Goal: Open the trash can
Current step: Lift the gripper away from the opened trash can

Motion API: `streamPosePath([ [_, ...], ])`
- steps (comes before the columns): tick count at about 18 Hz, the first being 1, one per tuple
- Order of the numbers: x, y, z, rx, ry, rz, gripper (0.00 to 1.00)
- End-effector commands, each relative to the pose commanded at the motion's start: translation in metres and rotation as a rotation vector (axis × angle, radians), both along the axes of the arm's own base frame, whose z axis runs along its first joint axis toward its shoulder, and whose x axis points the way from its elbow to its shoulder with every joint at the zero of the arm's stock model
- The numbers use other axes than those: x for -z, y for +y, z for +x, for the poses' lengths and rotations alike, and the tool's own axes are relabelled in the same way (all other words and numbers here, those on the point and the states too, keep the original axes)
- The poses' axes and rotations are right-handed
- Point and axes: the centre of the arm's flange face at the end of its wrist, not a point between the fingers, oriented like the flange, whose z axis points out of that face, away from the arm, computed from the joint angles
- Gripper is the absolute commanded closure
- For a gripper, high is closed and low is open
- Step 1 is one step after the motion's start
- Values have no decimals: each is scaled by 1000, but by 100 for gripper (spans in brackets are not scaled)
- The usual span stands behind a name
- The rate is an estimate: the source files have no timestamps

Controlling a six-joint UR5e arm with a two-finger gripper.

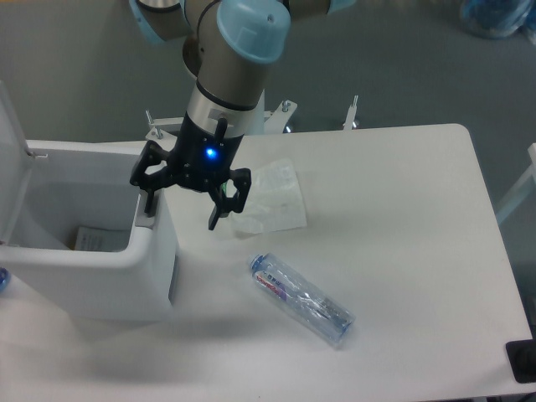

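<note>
The trash can (126,260) is sitting at the left end of the counter (402,251), its left side cut off by the frame edge. Its lid (10,159) is standing up, swung back at the far left of the bin, so the opening is showing. Inside, near the bottom, a pale flat piece of paper or card (94,239) is lying; what it is cannot be told. On the bin's right rim a grey push-button (146,219) is sitting.

The gripper (185,209) is hanging over that right rim, pointing down. Its jaws are standing wide apart and holding nothing: the left finger is coming down onto the push-button, seemingly touching it, while the right finger is hanging beyond the bin's right wall, above the counter. A blue light (208,152) is glowing on the gripper body, and the arm (239,59) is rising from it toward the top of the frame.

Just right of the trash can, partly under the right finger, a crumpled clear plastic bag (272,201) is lying on the counter. Further right of the bin and nearer the camera, a clear plastic bottle (301,299) is lying on its side, its capped end pointing toward the bin, well apart from it.
</note>
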Motion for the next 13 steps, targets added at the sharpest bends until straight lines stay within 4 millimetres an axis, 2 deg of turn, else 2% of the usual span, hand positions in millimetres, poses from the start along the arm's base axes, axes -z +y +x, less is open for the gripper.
streamPosePath([
  [2,-9,3,-10,-9,16,12,0],
  [6,-20,-22,-58,-65,97,6,0],
  [10,-12,-63,-122,-49,187,-13,0],
  [11,-5,-74,-141,-46,198,-21,0],
  [13,22,-92,-175,-19,210,-52,0],
])
